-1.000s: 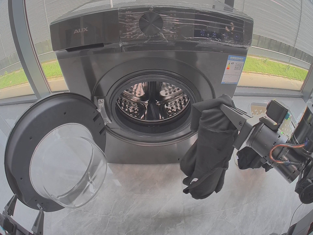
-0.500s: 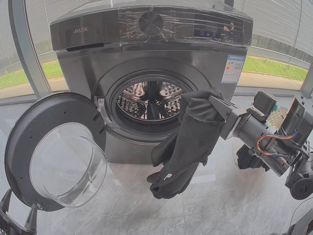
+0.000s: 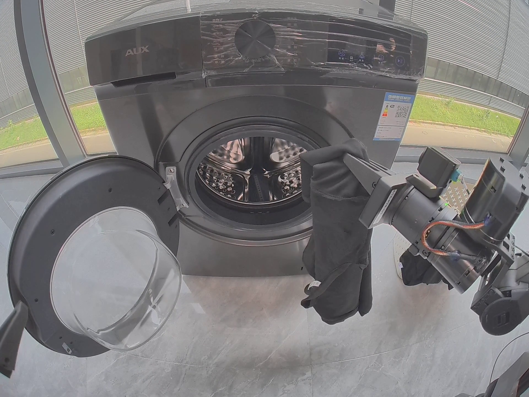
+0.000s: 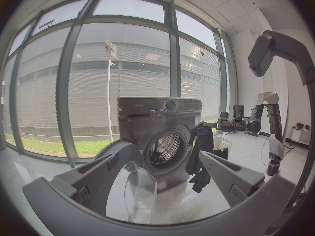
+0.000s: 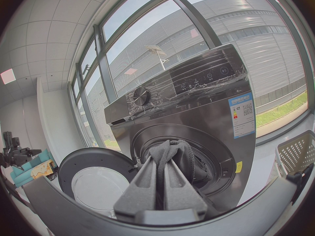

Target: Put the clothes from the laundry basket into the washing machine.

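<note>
The grey washing machine (image 3: 253, 100) stands in front of me with its round door (image 3: 93, 255) swung open to the left, baring the steel drum (image 3: 256, 175). My right gripper (image 3: 352, 164) is shut on a dark grey garment (image 3: 336, 232). The garment hangs in front of the right edge of the drum opening, its lower end dangling above the floor. In the right wrist view the cloth (image 5: 174, 154) bunches over the shut fingers (image 5: 144, 184). The white laundry basket (image 5: 295, 154) sits on the floor to the machine's right. My left gripper (image 4: 157, 177) is open, low at the left beside the door.
More dark clothes (image 3: 419, 268) hang over the basket's side behind my right arm. The open door's glass bowl (image 3: 115, 282) juts out over the floor at the left. Pale tiled floor (image 3: 248, 337) lies in front of the machine, and windows stand behind it.
My right gripper has carried the garment a little left, at the drum opening's right edge; the cloth swung. A left gripper finger rose at the lower left.
</note>
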You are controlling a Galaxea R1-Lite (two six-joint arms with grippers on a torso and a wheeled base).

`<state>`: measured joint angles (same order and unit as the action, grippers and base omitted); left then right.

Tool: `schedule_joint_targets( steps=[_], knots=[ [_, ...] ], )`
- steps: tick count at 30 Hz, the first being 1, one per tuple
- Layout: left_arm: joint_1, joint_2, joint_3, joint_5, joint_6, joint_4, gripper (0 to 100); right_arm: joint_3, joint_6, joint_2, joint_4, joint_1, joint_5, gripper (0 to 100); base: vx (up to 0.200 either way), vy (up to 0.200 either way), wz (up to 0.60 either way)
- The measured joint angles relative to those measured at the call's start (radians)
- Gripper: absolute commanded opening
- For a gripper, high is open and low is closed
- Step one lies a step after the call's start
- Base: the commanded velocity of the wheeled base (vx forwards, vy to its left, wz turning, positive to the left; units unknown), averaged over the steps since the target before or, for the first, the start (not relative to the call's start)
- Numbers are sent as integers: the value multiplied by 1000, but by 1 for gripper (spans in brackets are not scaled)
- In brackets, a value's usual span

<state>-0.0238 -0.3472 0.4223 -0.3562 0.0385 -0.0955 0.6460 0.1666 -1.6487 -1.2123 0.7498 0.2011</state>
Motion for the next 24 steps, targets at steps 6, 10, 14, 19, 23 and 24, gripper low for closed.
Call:
schedule_joint_targets(
  steps=[6, 10, 14, 19, 23, 24],
  knots=[
    [-72, -267, -24, -31, 14, -183, 100, 16, 0, -19, -12, -3, -1, 0, 0, 0, 0],
    [-180, -464, -44, 17, 2, -331, 100, 30, 0, -35, -17, -4, 0, 0, 0, 0, 0],
    [-308, -673, -60, 71, -17, -499, 100, 61, -1, -60, -19, -5, 2, 0, 0, 0, 0],
    [-391, -873, -69, 109, -34, -634, 100, 104, -1, -90, -20, -4, 3, 0, 0, 0, 0],
    [-426, -1019, -74, 123, -42, -716, 100, 139, -2, -109, -18, -1, 3, 0, 0, 0, 0],
    [-432, -1054, -74, 126, -43, -735, 100, 149, -2, -114, -17, -1, 3, 0, 0, 0, 0]
  ],
)
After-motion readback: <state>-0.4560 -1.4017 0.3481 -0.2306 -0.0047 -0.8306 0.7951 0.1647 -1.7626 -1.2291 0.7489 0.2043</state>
